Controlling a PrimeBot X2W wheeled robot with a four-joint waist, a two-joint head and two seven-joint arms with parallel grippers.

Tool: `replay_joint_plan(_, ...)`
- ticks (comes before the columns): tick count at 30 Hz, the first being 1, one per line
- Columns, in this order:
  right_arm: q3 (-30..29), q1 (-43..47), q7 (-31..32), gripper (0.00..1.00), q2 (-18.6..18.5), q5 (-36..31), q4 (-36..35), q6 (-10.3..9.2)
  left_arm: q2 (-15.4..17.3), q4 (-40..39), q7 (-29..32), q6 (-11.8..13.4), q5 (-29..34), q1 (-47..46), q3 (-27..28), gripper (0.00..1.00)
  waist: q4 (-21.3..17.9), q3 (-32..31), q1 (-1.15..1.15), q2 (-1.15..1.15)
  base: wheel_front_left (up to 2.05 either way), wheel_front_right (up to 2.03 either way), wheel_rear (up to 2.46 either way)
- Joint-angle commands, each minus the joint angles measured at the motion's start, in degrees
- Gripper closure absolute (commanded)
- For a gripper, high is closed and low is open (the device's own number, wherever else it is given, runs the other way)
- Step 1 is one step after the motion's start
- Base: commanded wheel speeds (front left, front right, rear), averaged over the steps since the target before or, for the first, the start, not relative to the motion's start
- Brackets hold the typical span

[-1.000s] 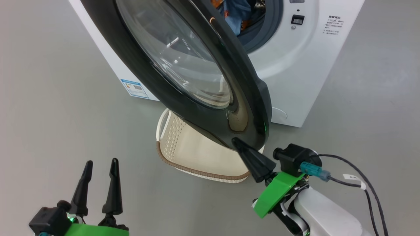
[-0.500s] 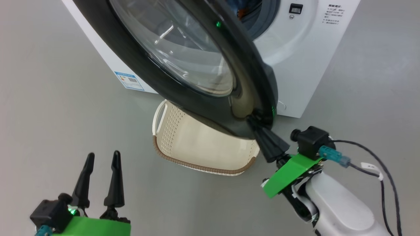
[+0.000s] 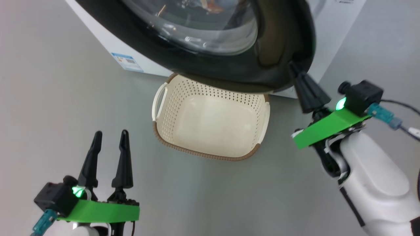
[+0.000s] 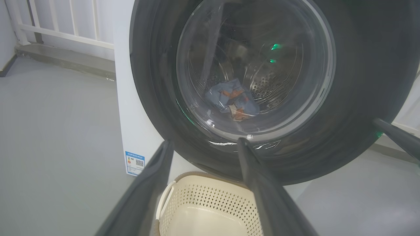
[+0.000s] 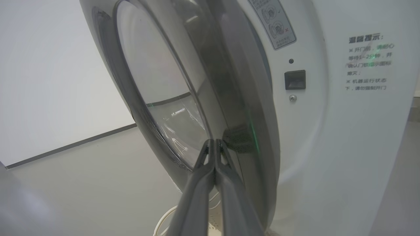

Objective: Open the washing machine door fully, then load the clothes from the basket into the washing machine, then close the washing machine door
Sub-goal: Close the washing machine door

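Note:
The glossy black washing machine door (image 3: 272, 42) stands partly open on the white washing machine (image 3: 331, 39), with a wide gap left at the latch side. My right gripper (image 3: 292, 67) is shut with nothing between its fingers. Its tips (image 5: 215, 141) press on the outer face of the door (image 5: 197, 82) near its lower edge. Through the glass, the light blue clothes (image 4: 233, 101) lie in the steel drum. The cream basket (image 3: 210, 155) sits empty on the floor below the door. My left gripper (image 3: 111, 134) hangs open at the lower left, apart from the basket.
Grey floor surrounds the machine and basket. A blue label sticker (image 3: 127, 62) marks the machine's lower front. A dark latch slot (image 5: 294, 79) sits on the machine front beside printed text. A white railing (image 4: 65, 19) runs behind the machine.
The door has swung part of the way toward the machine, with my right gripper moving along on its edge. The basket is now uncovered. The left gripper moved a little forward.

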Motion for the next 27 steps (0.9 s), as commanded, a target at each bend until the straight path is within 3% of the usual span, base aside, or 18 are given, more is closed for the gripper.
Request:
replay_joint_plan(1,-0.4,-1.6,-0.3,1.00,0.0,-0.8,-1.2,-0.01,0.6,-1.8,-0.4,0.0,-0.5,-1.8,1.5,0.00,1.1,1.5,0.00,0.00,0.00,0.00,0.00)
replay_joint_plan(15,-7.7,-8.7,-0.3,1.00,-1.7,-1.8,-0.2,-0.01,-0.1,-2.6,-0.4,0.0,-1.1,-5.1,-0.1,0.00,3.8,6.1,0.00,0.00,0.00,0.00,0.00)
replay_joint_plan(27,-11.2,-12.4,-0.3,1.00,-0.8,-3.2,0.4,-0.01,-0.4,-2.3,-0.4,0.0,-1.3,-6.8,-0.6,0.00,3.9,7.3,0.00,0.00,0.00,0.00,0.00)
